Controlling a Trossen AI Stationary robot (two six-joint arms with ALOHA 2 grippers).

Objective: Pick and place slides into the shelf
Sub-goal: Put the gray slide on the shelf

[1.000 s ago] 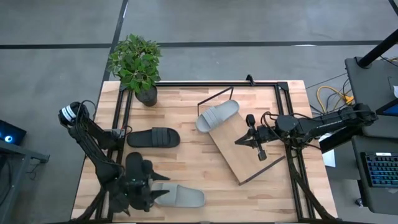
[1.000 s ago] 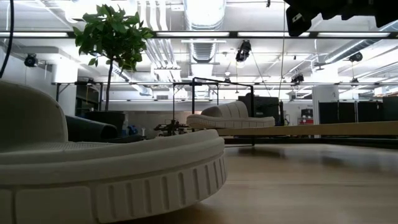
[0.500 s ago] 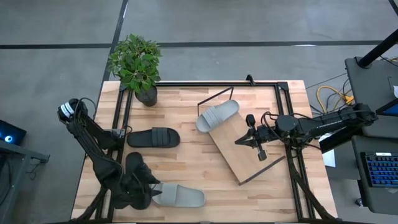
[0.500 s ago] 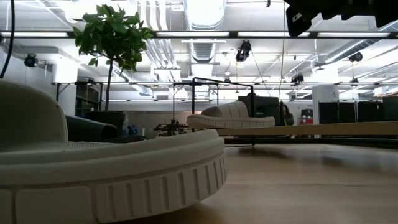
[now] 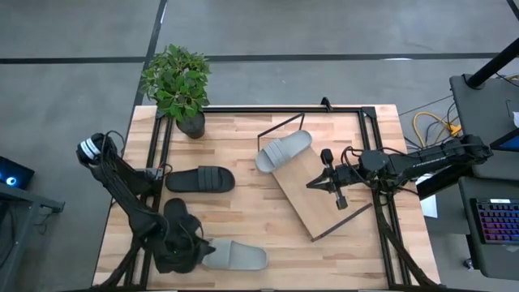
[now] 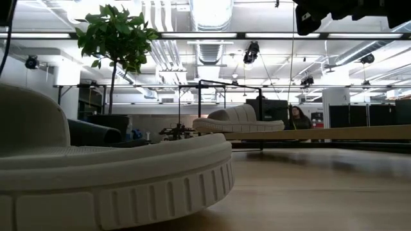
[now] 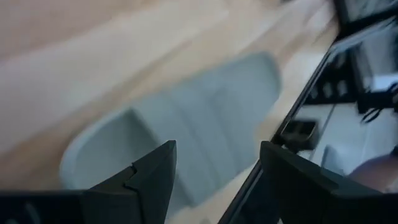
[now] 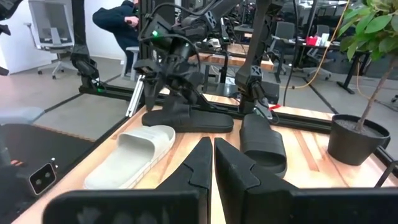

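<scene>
Under the left gripper (image 5: 197,253) a light grey slide (image 5: 235,255), fingers (image 7: 155,180) spread wide, holding nothing, right gripper (image 5: 331,185) closed over the shelf (image 5: 312,207).

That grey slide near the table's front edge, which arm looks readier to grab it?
The left. Its hand hangs right at that grey slide with fingers open, while the right hand, shut, sits over the shelf.

Bright, even overhead lighting with soft shadows (ceiling tubes glaring in the low view), heavy left-wrist motion blur.
</scene>
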